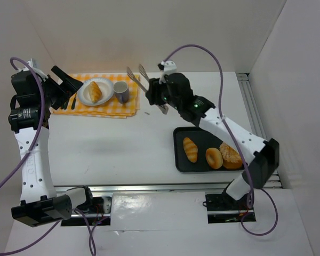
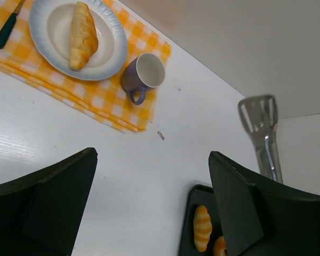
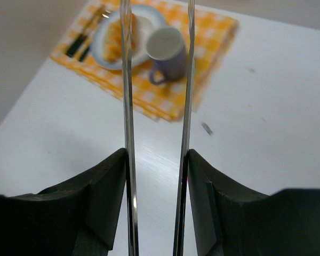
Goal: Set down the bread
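While one bread roll [image 1: 95, 91] lies on the plate [image 1: 83, 98] and a second roll [image 1: 190, 149] waits on the tray [image 1: 179, 161], right gripper [image 3: 156, 176] pinches empty tongs [image 3: 127, 106] mid-table; left gripper [image 2: 152, 160] gapes, holding nothing.

Cropped tips, soft far end
The tongs [image 3: 126, 96] run off the top edge, tips unseen; plate [image 3: 148, 21], bread [image 3: 113, 37] and mug [image 3: 168, 50] are blurred; in the left wrist view the tray [image 2: 188, 234] is cut at the bottom edge, one roll [image 2: 220, 246] half behind the left gripper [image 2: 152, 154]; a speck [image 2: 160, 135] is too small to name.
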### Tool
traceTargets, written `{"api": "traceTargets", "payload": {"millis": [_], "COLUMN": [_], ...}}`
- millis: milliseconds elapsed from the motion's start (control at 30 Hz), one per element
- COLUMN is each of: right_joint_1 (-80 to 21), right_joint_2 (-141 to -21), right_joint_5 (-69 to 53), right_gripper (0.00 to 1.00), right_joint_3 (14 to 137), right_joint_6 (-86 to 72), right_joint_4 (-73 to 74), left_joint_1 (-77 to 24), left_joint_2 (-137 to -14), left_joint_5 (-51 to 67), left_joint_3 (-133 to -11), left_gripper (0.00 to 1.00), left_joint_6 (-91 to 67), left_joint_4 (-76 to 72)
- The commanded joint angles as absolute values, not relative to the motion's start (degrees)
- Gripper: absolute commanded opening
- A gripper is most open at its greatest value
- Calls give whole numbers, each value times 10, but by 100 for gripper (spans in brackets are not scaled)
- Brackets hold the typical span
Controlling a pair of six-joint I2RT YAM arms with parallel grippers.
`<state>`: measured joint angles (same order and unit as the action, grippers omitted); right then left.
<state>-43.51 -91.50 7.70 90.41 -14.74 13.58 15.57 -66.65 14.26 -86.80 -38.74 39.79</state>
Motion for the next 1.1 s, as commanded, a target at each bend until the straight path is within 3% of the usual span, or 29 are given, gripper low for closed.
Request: {"api": "traceTargets", "payload": {"millis": [0, 267, 533, 767, 1067], "right_joint_1": [-414, -397, -397, -397, -397], "right_joint_2": [-825, -639, -561, -502, -519], "right_joint_5": [128, 184, 157, 118, 92], "right_gripper": [55, 55, 55, 56, 64], "right_joint_3": [789, 655, 597, 539, 544], "right_joint_6": [-188, -319, -456, -540, -493], "right_joint_4": [211, 423, 614, 659, 657], "left_joint_1": [158, 158, 158, 158, 158], "left_joint_2": [-648, -653, -653, -653, -648], "left_joint_5": [163, 185, 185, 191, 201], "left_joint_3": [-863, -852, -852, -852, -841], "left_gripper": [99, 99, 99, 99, 99], "left_joint_6": [-369, -359, -353, -359, -359], "left_joint_4": [374, 364, 364, 364, 364]}}
